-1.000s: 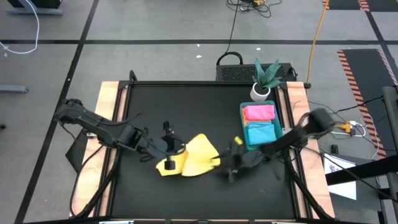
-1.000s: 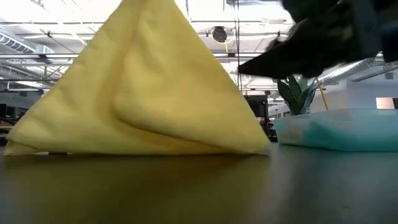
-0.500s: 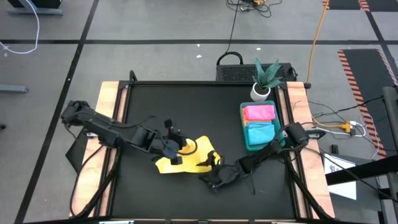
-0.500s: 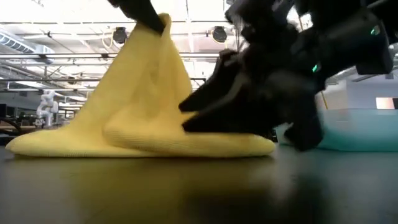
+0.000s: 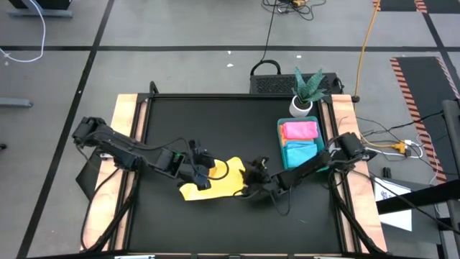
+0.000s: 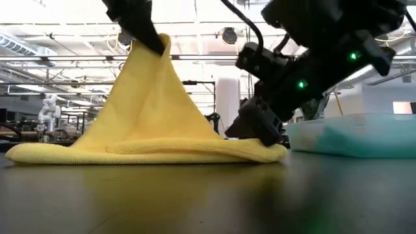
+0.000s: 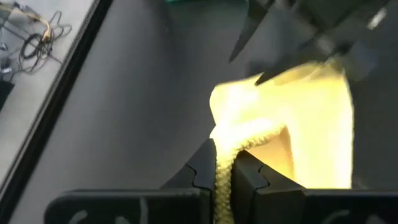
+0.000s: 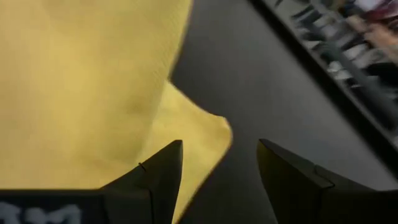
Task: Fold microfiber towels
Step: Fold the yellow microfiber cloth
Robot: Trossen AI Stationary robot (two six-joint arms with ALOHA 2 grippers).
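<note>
A yellow microfiber towel lies at the table's middle front, one part raised into a peak. My left gripper is shut on that peak. My right gripper is low at the towel's right end and open. The towel's corner lies in front of the gap between its fingers. The rest of the towel rests flat on the table. A pink towel and a light blue towel lie in the green tray. My left gripper pinches a bunched edge of the yellow towel between its two fingers, coming slanting down from the table's left. The cloth hangs from the fingers as a sloping peak, and its lower part lies on the table. Whether my right gripper touches the towel's corner, I cannot tell.
The green tray stands at the right, with a potted plant behind it at the far right corner. Wooden rails run along the table's left and right sides. There is bare black mat behind the towel.
My left gripper has gone down with the held part, so the towel's peak stands lower and narrower and more cloth lies flat. My right gripper has come down to the table and moved toward the towel's right end, tipping more steeply downward.
</note>
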